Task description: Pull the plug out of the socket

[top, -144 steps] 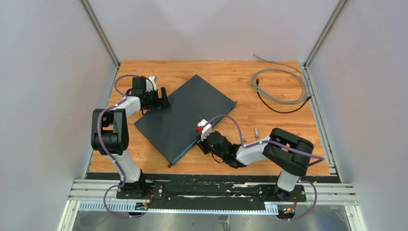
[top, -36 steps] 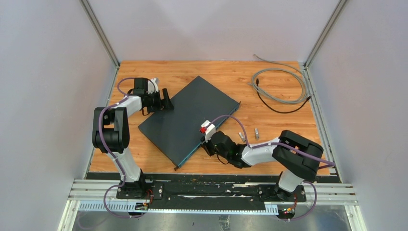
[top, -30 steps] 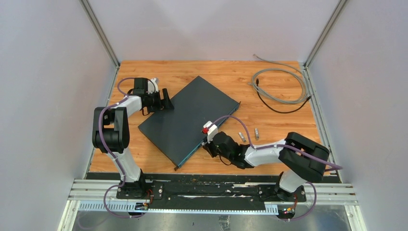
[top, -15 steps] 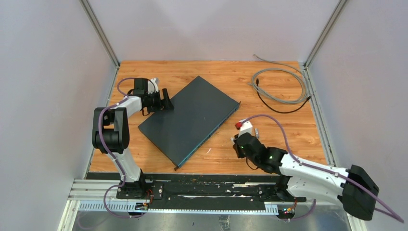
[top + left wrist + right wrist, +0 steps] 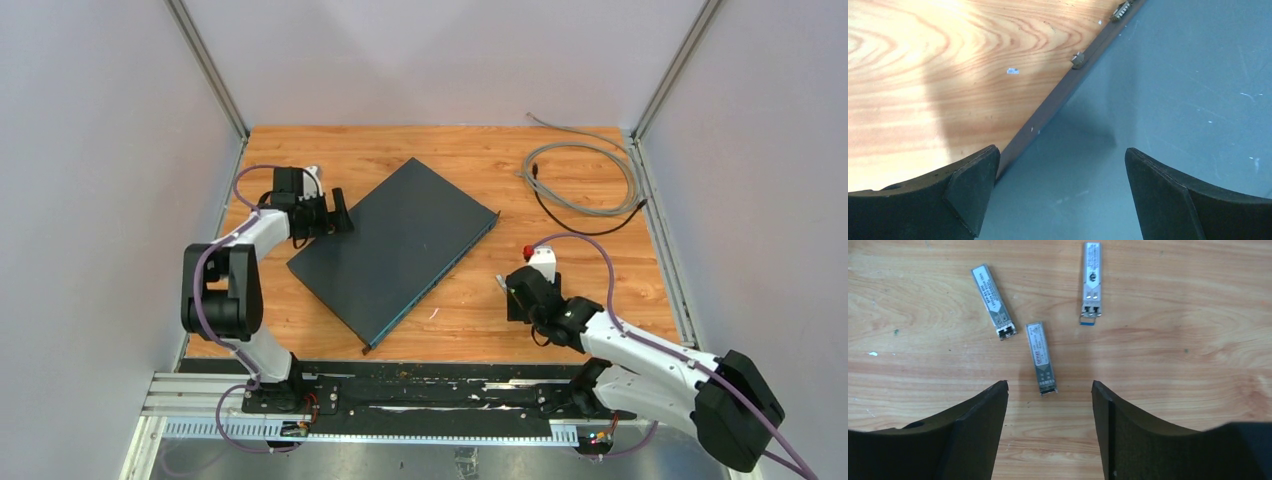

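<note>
Twice over, found jaws apart: right gripper (image 5: pixel 1049 387) above loose plugs (image 5: pixel 1042 357) on table (image 5: pixel 1173 365), left gripper (image 5: pixel 1062 151) over switch (image 5: pixel 1173 100) edge. Judged extraction done; recommend withdrawing both.

Seen from above, the sockets (image 5: pixel 430 282) along the lower-right edge of the dark box (image 5: pixel 390 245) are too small to tell. In the left wrist view, the box runs off the right and bottom edges.

Slim silver plug (image 5: pixel 1043 357) flat on the wooden desk (image 5: pixel 1173 365), free of any socket. Two more plugs (image 5: pixel 992 302) of the same kind just beside it, none touching. Dark flat switch (image 5: pixel 395 250) lying diagonally at mid-desk, well left of all three.
</note>
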### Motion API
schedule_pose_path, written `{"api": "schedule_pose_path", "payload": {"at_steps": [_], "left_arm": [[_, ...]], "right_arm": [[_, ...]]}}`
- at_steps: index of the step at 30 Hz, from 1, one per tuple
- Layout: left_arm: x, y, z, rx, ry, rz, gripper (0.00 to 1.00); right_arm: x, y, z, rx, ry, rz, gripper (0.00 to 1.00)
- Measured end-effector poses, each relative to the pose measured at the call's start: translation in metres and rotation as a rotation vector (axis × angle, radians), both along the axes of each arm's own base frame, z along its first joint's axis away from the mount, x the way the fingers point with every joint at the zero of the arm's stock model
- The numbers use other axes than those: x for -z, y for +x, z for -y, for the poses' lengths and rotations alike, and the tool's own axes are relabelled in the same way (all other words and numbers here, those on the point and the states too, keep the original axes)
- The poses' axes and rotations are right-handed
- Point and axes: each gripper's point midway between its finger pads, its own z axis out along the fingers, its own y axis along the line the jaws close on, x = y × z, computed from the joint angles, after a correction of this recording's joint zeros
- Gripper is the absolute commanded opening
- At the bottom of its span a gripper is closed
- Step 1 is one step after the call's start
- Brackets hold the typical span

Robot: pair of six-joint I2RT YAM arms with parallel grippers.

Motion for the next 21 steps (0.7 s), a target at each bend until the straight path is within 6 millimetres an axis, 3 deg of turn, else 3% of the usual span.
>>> {"api": "schedule_pose_path", "payload": {"at_steps": [2,3,7,9,12,14,17,21], "left_arm": [[-0.012,-0.005,-0.003,-0.031,0.003,0.01,1.0],[-0.025,-0.008,-0.003,-0.053,-0.002,0.024,1.0],[-0.081,-0.021,-0.008,-0.127,-0.002,0.119,1.0],[-0.123,-0.034,-0.017,-0.193,0.009,0.203,1.0],[-0.183,-0.057,-0.031,-0.294,0.016,0.344,1.0],[-0.212,-0.078,-0.04,-0.358,0.02,0.424,1.0],[-0.234,-0.112,-0.056,-0.448,0.045,0.491,1.0],[-0.237,-0.143,-0.074,-0.532,0.097,0.502,1.0]], "right_arm": [[-0.007,0.002,0.004,0.016,-0.015,0.011,0.95],[-0.014,0.004,0.006,0.029,-0.018,0.028,0.99],[-0.068,0.022,0.012,0.089,0.019,0.163,1.0],[-0.1,0.03,0.015,0.118,0.045,0.245,1.0],[-0.132,0.036,0.024,0.148,0.048,0.334,1.0],[-0.145,0.037,0.031,0.168,0.029,0.367,1.0],[-0.157,0.038,0.04,0.194,-0.004,0.395,1.0],[-0.157,0.038,0.048,0.217,-0.052,0.4,1.0]]}}
